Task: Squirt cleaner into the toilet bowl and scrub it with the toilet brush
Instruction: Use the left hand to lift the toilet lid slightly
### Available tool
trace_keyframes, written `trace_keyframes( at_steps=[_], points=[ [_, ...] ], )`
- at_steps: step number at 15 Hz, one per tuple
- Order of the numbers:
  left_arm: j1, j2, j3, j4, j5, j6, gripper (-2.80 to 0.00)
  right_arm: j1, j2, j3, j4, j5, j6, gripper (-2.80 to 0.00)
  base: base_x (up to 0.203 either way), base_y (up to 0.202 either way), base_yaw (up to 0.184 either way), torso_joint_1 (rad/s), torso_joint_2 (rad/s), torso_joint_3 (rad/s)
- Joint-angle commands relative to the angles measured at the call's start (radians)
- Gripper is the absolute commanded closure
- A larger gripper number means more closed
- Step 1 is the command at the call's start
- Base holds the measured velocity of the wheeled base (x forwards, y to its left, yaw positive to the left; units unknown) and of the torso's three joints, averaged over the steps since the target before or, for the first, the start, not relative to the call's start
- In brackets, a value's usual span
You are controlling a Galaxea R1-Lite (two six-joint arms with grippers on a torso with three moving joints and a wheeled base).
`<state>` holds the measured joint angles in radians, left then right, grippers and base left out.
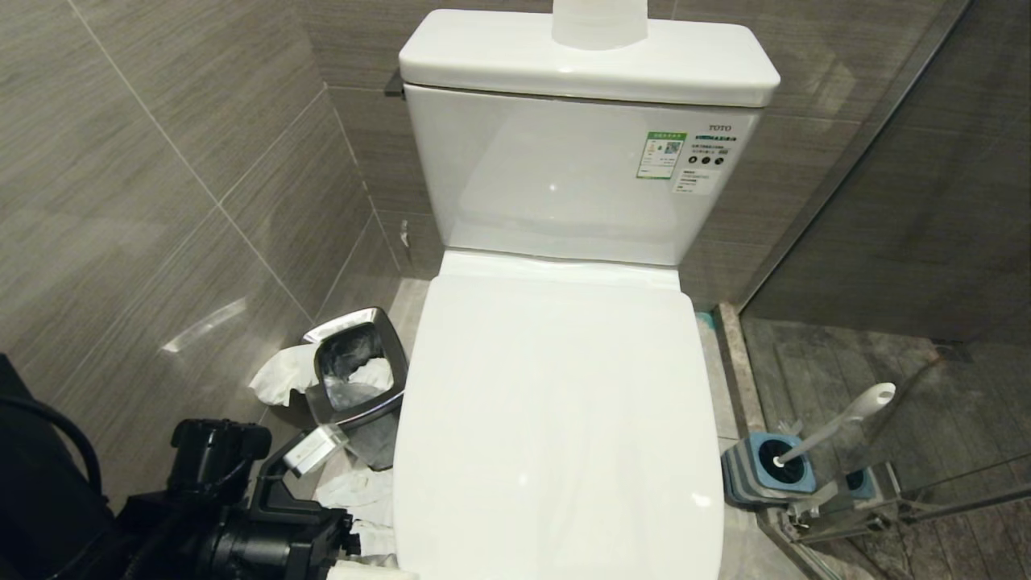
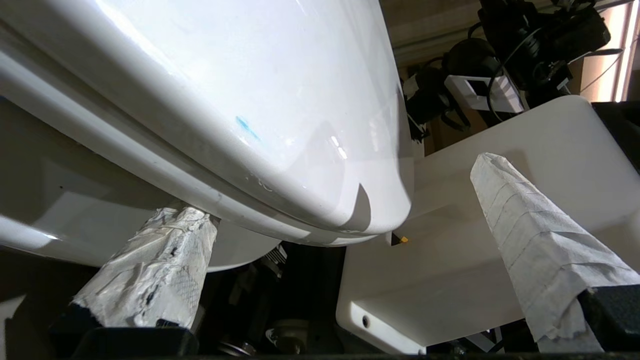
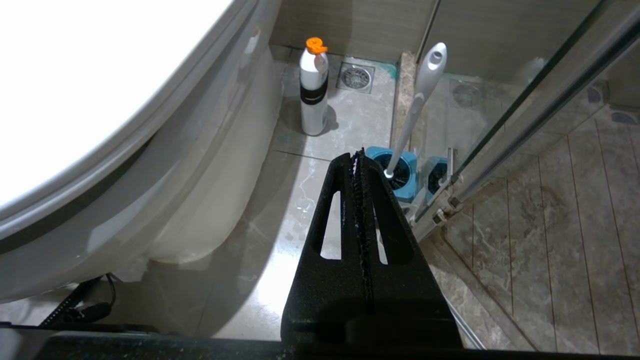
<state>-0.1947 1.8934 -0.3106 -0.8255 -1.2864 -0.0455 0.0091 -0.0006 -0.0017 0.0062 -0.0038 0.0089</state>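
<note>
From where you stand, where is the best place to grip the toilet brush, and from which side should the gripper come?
Probably the upper part of the slim handle of the toilet brush, below its rounded end. The handle leans out of the blue holder toward the glass partition, so coming from the toilet bowl side looks freest. The right gripper is shut and would need to open first.

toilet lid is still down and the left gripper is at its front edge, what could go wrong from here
The left gripper is open, one taped finger under the rim of the toilet bowl, so it could catch the seat too, or slip on the glossy lid. A raised lid might bump the white container on the tank. The steel bin sits close beside that arm.
</note>
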Motion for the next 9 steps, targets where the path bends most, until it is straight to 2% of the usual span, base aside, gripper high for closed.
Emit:
trace_keyframes(
  at_steps=[1,5,7,9],
  points=[
    [0.011,-0.016,0.001,-0.006,-0.007,0.0,-2.8,0.0,0.001,0.0,0.0,0.001,0.0,0.0,0.0,0.0,0.0,0.0,0.0,0.0],
    [0.038,-0.037,0.013,-0.032,-0.024,0.003,-2.8,0.0,0.001,0.0,0.0,0.0,0.0,0.0,0.0,0.0,0.0,0.0,0.0,0.0],
    [0.056,-0.057,0.026,-0.043,-0.057,0.001,-2.8,0.0,0.001,0.0,0.0,0.001,0.0,0.0,0.0,0.0,0.0,0.0,0.0,0.0],
    [0.058,-0.065,0.027,-0.044,-0.062,-0.016,-2.8,0.0,0.001,0.0,0.0,0.0,0.0,0.0,0.0,0.0,0.0,0.0,0.0,0.0]
  ],
)
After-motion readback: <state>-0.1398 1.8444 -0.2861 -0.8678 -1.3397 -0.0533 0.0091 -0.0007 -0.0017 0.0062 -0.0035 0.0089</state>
